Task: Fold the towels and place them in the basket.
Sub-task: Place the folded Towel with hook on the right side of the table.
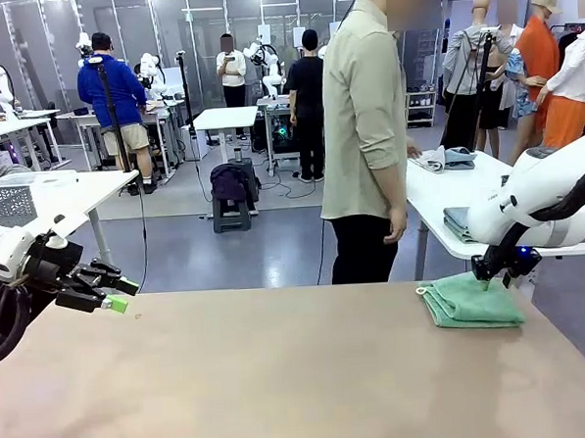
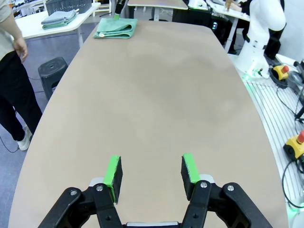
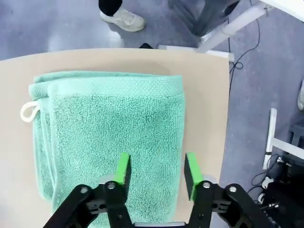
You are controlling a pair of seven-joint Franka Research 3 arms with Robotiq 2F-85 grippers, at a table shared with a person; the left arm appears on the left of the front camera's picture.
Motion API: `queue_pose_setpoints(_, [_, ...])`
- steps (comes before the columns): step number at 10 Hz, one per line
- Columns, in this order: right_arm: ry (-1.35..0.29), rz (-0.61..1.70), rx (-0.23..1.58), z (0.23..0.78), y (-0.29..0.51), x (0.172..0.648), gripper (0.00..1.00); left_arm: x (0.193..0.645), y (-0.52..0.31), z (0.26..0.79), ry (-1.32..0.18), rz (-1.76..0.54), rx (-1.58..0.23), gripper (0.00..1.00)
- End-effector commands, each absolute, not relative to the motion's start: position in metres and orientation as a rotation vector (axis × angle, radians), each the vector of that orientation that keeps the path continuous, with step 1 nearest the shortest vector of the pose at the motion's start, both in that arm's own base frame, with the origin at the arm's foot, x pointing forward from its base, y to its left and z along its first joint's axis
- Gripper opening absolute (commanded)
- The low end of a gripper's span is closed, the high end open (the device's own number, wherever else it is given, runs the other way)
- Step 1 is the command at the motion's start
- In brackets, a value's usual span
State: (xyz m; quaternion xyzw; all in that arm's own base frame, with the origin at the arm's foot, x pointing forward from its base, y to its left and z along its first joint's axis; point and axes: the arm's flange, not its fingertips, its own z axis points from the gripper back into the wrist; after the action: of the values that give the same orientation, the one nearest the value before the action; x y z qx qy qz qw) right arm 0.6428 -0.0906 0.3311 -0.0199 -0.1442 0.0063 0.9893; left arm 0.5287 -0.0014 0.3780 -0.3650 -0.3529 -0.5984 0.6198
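A folded sea-green towel (image 1: 470,301) with a small white loop lies at the table's far right corner. It spreads beneath the fingers in the right wrist view (image 3: 109,123) and sits far off in the left wrist view (image 2: 115,27). My right gripper (image 1: 494,275) hovers just over the towel, open (image 3: 156,164), its pads apart with nothing clamped between them. My left gripper (image 1: 120,297) hangs open over the table's left end (image 2: 152,168), empty. A dark grey mesh basket (image 2: 69,5) stands on the white side table beyond the towel.
A person (image 1: 366,127) stands at the far side by the white side table (image 1: 439,197), which carries folded grey and blue garments (image 2: 59,19). A light mesh basket (image 1: 7,204) sits on another table at the far left. The tan table (image 1: 281,377) stretches bare between my arms.
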Motion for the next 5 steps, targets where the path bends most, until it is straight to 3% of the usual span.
queue_pose_setpoints(1, [-0.288, 0.049, -0.063, 0.355, -0.091, 0.632, 0.77, 0.527, -0.001, 0.379, -0.814, -1.376, -0.838, 0.65])
queue_pose_setpoints(2, [-0.307, 0.046, -0.081, 0.381, -0.084, 0.616, 0.86, 0.527, -0.001, 0.379, -0.814, -1.376, -0.838, 0.65])
queue_pose_setpoints(3, [-0.324, 0.049, -0.076, 0.417, -0.075, 0.593, 0.80, 0.527, -0.001, 0.379, -0.814, -1.376, -0.838, 0.65])
queue_pose_setpoints(5, [-0.288, -0.019, -0.034, 0.495, -0.055, 0.529, 0.80, 0.527, -0.001, 0.379, -0.814, -1.376, -0.838, 0.65])
